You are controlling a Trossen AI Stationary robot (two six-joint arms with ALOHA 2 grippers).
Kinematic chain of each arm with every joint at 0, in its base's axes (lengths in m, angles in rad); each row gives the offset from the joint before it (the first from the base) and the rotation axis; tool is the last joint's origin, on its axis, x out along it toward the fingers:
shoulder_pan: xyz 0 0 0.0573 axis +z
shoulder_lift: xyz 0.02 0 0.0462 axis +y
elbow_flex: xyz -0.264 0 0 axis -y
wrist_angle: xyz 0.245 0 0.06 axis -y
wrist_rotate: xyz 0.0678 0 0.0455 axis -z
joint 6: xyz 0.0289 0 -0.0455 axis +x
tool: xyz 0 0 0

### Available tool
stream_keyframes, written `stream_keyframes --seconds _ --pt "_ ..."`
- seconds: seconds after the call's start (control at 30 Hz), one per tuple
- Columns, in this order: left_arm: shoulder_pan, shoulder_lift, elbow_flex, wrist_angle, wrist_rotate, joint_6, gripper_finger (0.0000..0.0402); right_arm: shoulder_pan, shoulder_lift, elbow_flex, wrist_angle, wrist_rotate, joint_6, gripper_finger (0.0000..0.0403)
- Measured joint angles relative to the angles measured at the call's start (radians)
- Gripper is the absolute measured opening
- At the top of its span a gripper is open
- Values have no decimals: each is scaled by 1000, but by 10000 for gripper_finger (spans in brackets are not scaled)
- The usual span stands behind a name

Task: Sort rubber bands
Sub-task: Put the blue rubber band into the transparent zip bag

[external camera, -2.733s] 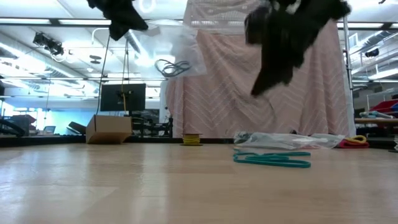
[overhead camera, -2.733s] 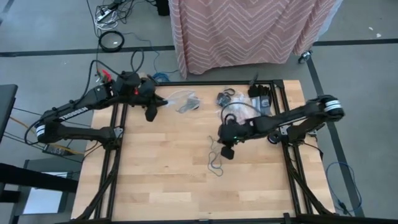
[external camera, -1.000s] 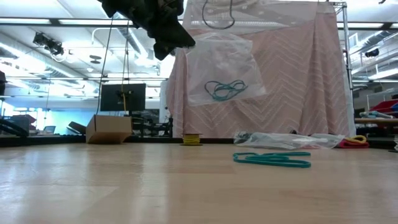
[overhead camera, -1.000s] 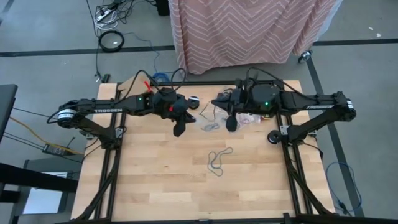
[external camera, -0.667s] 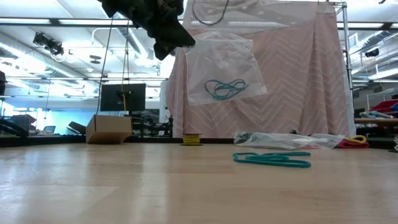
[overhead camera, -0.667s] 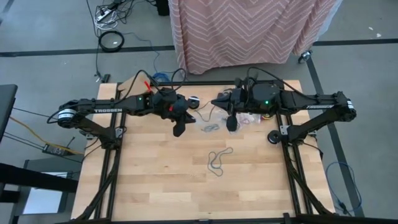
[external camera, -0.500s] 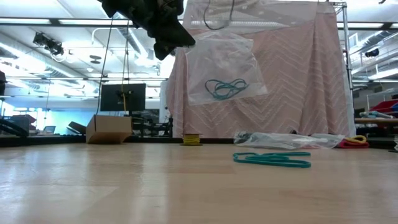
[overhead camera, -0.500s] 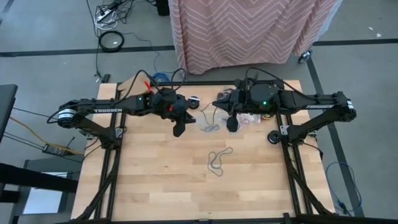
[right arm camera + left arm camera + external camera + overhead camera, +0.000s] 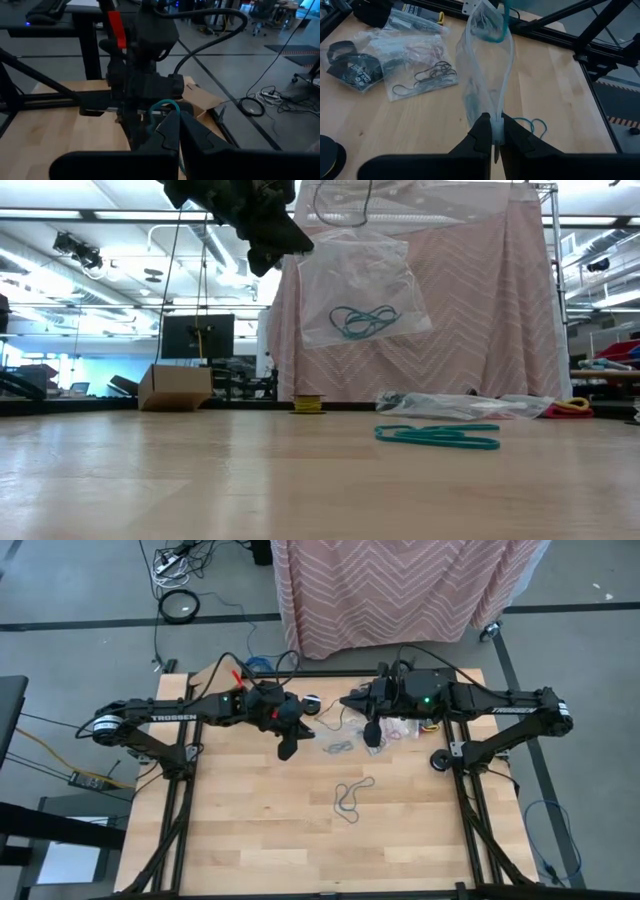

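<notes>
My left gripper hangs over the table's far middle, shut on a clear plastic bag with a few teal rubber bands inside. Facing it, my right gripper is shut on one teal rubber band, whose loop dangles just above the bag's top. In the low view the right gripper itself is above the picture. One more teal rubber band lies loose on the wood at the table's middle. My left gripper pinches the bag's top edge at one corner between its two fingers, slanting down from the table's left. The bag hangs below the fingers, clear of the table. My right gripper pinches the teal band at its fingertips, coming from the table's right. The band arches out past the fingers, clear of the table.
Other clear bags with black and red bands lie at the far right, one more holding black items. A small black disc sits near the far edge. The near half of the table is bare wood.
Both grippers stay almost still, facing each other over the far middle. The band's loop under my right gripper sways slightly above the bag's top. The bag hangs as before.
</notes>
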Motion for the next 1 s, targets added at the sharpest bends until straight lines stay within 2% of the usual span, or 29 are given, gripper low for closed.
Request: stream_keyframes --seconds 0.43,0.67,0.8,1.0 --pt "0 0 0 1 7 6 25 0 0 0 -103 -2 14 0" --pt "0 0 0 1 7 8 25 0 6 0 -193 -65 45 0" --pt "0 0 0 1 7 12 25 0 39 0 -238 -71 64 0" --pt "0 0 0 1 7 12 25 0 146 0 -202 -73 66 0"
